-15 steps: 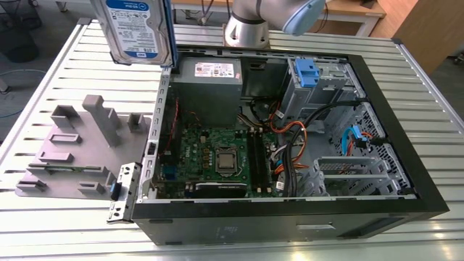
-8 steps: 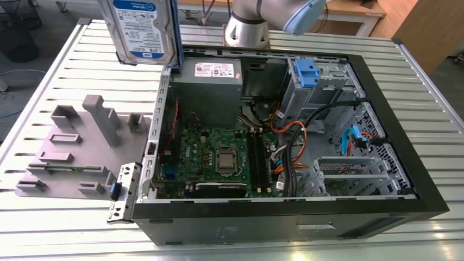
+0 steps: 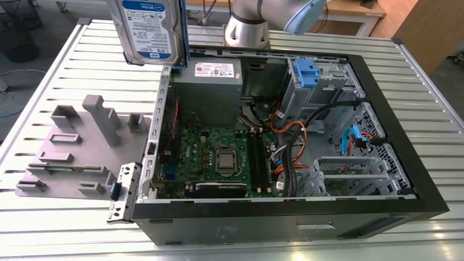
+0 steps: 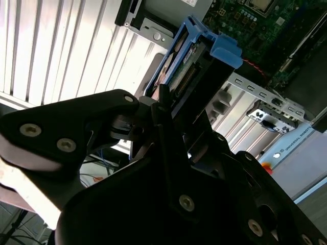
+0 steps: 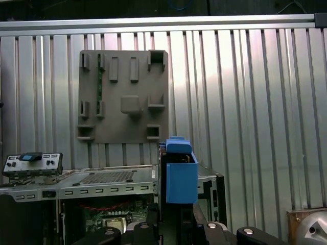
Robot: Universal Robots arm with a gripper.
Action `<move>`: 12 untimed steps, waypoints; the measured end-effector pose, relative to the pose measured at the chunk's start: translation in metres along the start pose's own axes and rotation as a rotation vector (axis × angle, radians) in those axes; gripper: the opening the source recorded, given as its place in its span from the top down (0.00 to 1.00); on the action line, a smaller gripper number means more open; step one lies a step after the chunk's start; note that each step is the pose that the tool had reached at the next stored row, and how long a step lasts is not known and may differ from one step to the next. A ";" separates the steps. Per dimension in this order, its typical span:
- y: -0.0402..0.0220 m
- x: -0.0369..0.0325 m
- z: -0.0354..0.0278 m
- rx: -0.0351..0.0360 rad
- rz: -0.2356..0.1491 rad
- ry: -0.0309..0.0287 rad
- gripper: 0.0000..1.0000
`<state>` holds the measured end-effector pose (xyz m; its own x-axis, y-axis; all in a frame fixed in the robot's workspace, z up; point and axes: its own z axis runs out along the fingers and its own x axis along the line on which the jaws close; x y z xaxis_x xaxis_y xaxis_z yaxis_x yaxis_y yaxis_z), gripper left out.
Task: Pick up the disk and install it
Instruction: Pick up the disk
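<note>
The disk (image 3: 149,30), a silver hard drive with a blue-and-white label and a blue carrier frame, hangs upright in the air. It is at the exterior view's upper left, over the open computer case's back corner. In the second wrist view my gripper (image 4: 168,109) is shut on the disk (image 4: 186,61), with black fingers (image 4: 153,115) clamping its flat sides. The carrier's blue end (image 5: 180,176) sticks out past the gripper in the first wrist view. An upright grey drive bay with a blue tab (image 3: 308,73) stands inside the case at the back right.
The open computer case (image 3: 290,220) lies on a slatted metal table (image 3: 58,228), with its motherboard (image 3: 217,157) and cables exposed. A grey power supply box (image 3: 210,81) sits at the case's back. A grey fixture plate (image 3: 73,157) lies left of the case. The arm's base (image 3: 246,27) stands behind.
</note>
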<state>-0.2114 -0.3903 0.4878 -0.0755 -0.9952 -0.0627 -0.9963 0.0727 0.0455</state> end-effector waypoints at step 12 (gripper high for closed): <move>-0.0265 -0.0020 -0.0011 -0.0001 0.000 0.0000 0.65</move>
<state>-0.1848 -0.3904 0.4878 -0.0754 -0.9952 -0.0627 -0.9963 0.0726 0.0455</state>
